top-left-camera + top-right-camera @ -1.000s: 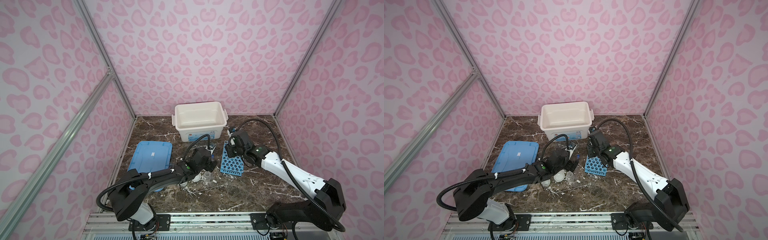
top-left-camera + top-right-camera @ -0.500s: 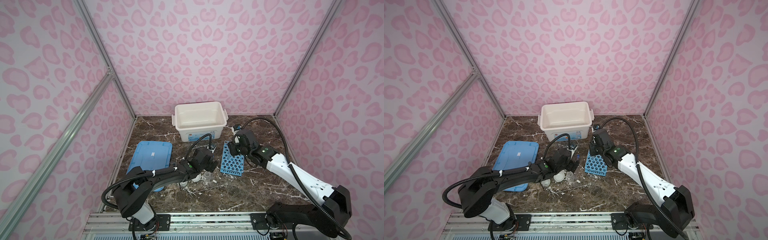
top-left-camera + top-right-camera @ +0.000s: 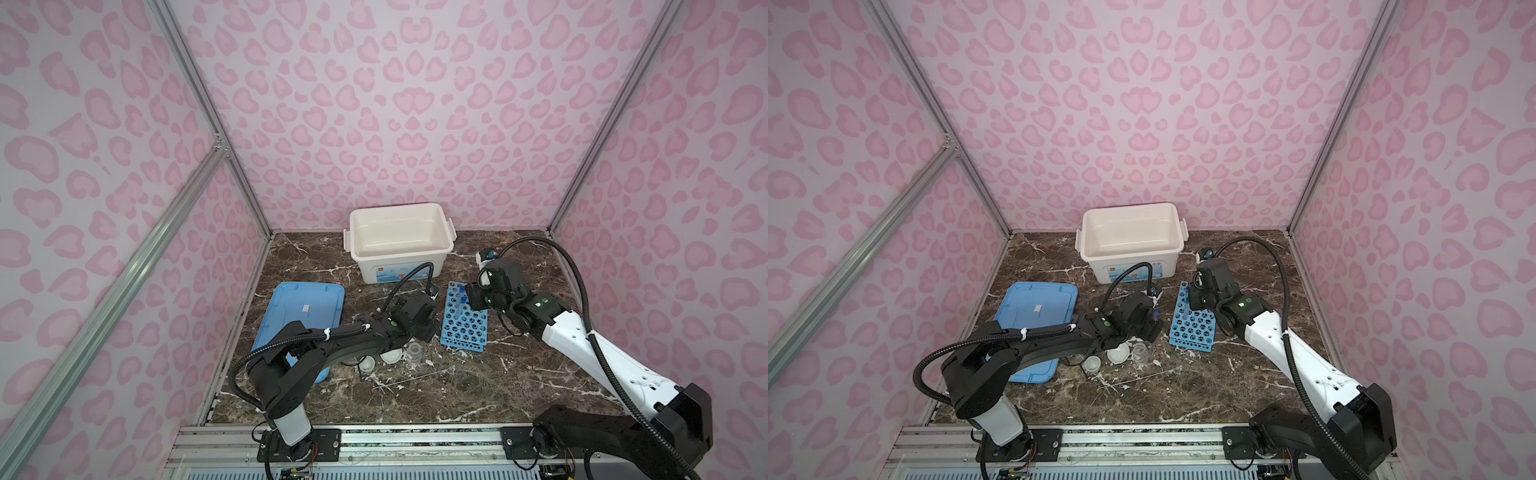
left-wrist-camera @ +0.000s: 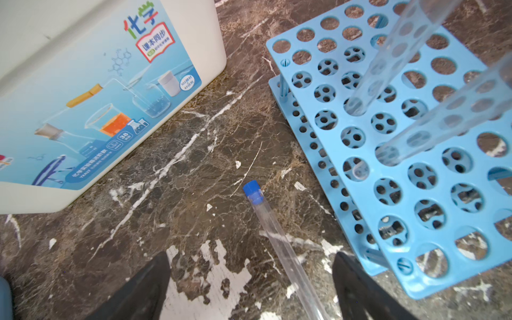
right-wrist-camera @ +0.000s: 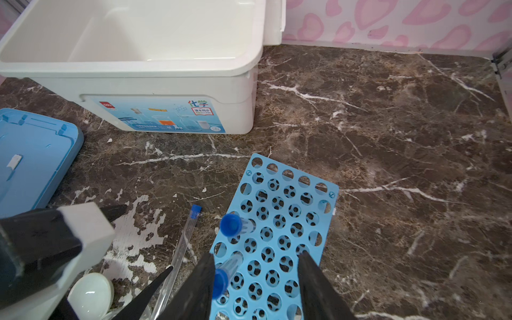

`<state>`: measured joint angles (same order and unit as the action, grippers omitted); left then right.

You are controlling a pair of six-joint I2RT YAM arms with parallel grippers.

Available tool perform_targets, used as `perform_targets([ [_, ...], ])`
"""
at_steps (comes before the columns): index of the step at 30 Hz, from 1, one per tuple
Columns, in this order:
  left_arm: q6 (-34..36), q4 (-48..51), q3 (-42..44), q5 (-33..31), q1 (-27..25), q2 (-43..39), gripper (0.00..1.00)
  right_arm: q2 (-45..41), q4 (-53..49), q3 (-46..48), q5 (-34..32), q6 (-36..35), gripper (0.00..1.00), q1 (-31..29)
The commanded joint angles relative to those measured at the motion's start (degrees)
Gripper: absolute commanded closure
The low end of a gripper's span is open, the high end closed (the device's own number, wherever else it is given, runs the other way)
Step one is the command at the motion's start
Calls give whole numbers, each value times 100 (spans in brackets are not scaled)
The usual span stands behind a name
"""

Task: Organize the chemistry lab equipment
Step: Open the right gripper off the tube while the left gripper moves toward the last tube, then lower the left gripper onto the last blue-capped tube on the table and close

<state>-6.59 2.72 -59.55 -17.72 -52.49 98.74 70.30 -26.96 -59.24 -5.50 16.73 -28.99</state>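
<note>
Blue perforated rack (image 3: 463, 322) stands on the marble bench (image 3: 478, 395), just right of centre in both top views, in front of the white storage box (image 3: 399, 245).

Clear blue-capped tubes (image 5: 231, 224), two of them, sit in the rack's holes, both leaning. A thin capped tube (image 4: 277, 235) lies flat on the bench beside the rack's left edge, cap end toward the box. Whether it touches the rack cannot be told.

Left claw (image 4: 249, 260): low over the bench, fingers spread wide on either side of the thin capped tube. Neither finger touches it. Nothing held.

Right claw (image 5: 257, 255): over the rack, fingers apart, rack holes visible between them. The cap of one racked tube (image 5: 221, 282) lies right against one finger (image 5: 199, 288); the opposite finger is clear of it. No grip.

White cup (image 3: 367, 364), white shallow dish (image 3: 392, 355) and clear small beaker (image 3: 414, 352) stand close together in a row on the bench, just under the left arm and near the rack's front left corner.

Blue lid (image 3: 303, 316) lies flat on the bench at left, well apart from the rack.
</note>
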Motion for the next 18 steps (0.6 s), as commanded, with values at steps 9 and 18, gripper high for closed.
perform_targets([
  [9, -286, 811, -518, 500, 107, 470, 19, -190, -11, 176, 186, 58, 49, 319],
  [18, -485, 1205, -802, 792, 194, 778, 32, -261, -2, 299, 260, 67, 49, 469],
])
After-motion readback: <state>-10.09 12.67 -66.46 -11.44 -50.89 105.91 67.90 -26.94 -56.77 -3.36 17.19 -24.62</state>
